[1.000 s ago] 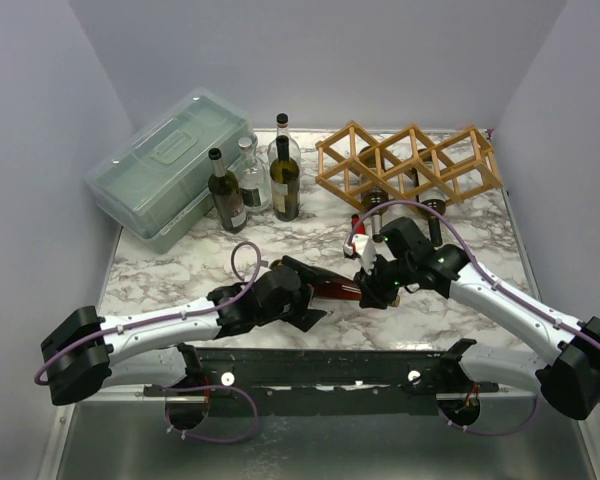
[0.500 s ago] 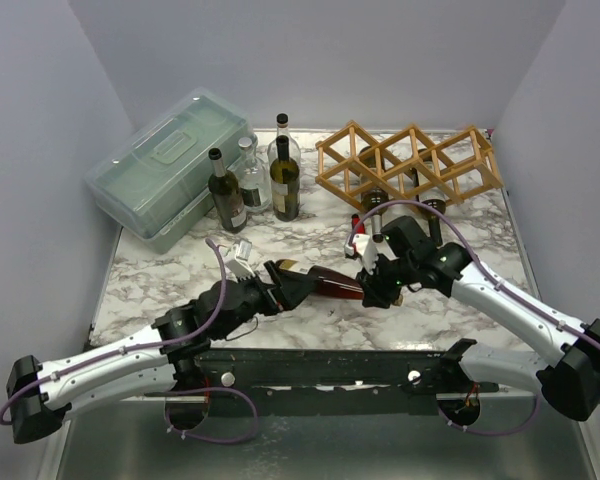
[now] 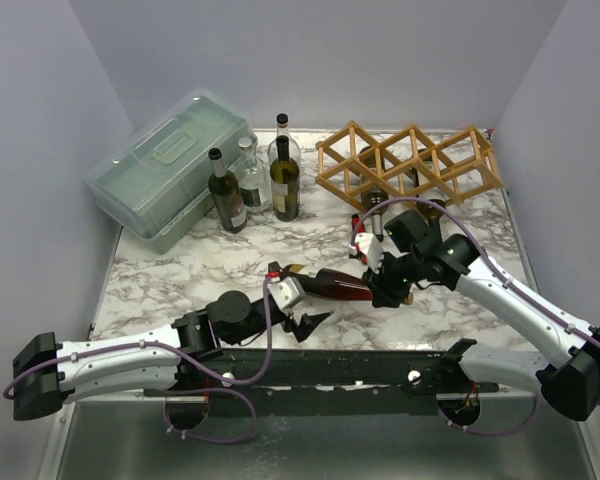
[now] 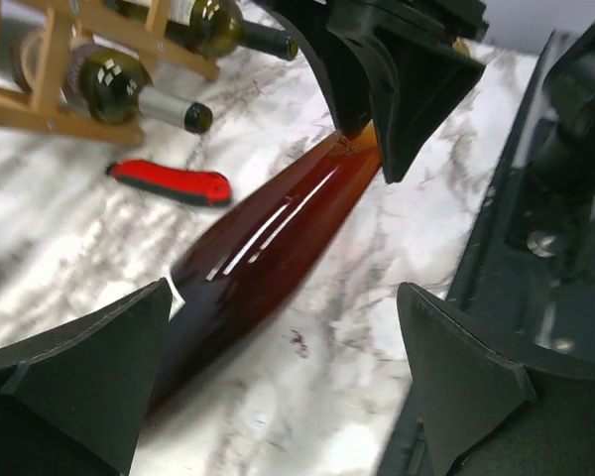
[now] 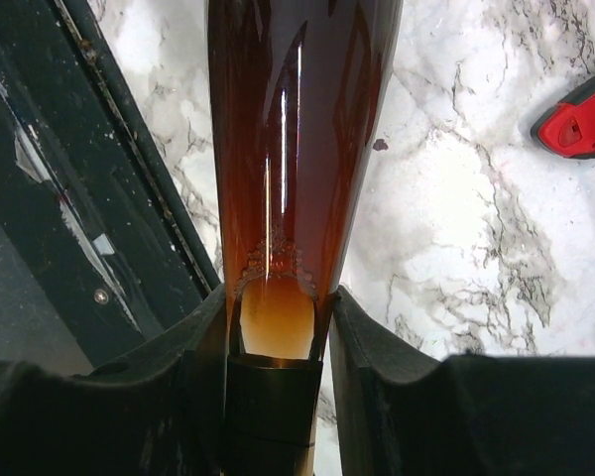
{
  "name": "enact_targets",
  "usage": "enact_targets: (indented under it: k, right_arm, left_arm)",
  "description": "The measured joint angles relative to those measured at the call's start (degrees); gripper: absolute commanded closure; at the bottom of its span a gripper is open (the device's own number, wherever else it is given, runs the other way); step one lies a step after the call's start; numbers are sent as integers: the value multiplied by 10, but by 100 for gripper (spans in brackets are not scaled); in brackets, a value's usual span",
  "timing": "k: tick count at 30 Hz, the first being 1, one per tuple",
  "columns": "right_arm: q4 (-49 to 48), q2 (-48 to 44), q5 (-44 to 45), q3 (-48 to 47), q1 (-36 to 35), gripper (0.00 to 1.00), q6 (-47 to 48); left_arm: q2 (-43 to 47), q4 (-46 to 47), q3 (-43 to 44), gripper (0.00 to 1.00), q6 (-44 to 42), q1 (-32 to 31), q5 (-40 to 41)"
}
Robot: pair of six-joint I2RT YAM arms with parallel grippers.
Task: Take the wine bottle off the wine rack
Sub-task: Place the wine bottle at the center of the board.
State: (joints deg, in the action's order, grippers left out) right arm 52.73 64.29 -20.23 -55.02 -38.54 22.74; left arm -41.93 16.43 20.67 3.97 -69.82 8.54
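— Top external shows your white-and-grey marbled table (image 3: 180,270), boxed in by pale lilac-grey walls (image 3: 330,60) on three sides. The biggest thing on it is the translucent green-grey plastic lidded box (image 3: 170,165) at far left, lid down. You can't make out its contents.

— Next in size is the light-brown wooden lattice wine rack (image 3: 379,150) at far right. Dark green glass bottles (image 4: 109,84) lie in its cells, necks pointing toward your arms.

— Between box and rack stand four upright glass bottles (image 3: 285,180), two dark and two clear. Their pale labels are too small for you to read.

— Your task piece, the reddish-brown glass wine bottle (image 3: 330,285), is out of the rack. It lies slantwise between the rack and the black base rail (image 3: 330,365). You can't tell whether it rests on the marble.

— Your right gripper (image 5: 278,342) is clamped on its neck. Your left gripper (image 4: 283,297) is spread wide, with a finger on each side of the bottle's body and neither touching it.

— Smallest is a red-handled tool (image 4: 169,181), flat on the marble between bottle and rack.
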Motion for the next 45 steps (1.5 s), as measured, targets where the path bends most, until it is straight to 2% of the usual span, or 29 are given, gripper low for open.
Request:
enact_targets:
  k: [4, 8, 15, 29, 37, 45]
  right_arm:
    - [14, 2, 1, -8, 0, 100, 2]
    - [23, 7, 0, -16, 0, 100, 3]
    - [38, 15, -1, -30, 0, 100, 2]
    - [39, 25, -6, -37, 0, 100, 2]
    - [39, 27, -7, -39, 0, 100, 2]
    - [41, 40, -13, -48, 0, 100, 0]
  left_arm:
    - [-47, 69, -12, 1, -160, -12, -12]
    - [-113, 110, -10, 1, -268, -16, -14]
    - [-207, 165, 6, 1, -371, -16, -12]
    - [-365, 243, 79, 3, -406, -13, -25]
    - [-385, 250, 85, 6, -407, 0, -34]
    - [-400, 250, 85, 13, -407, 1, -44]
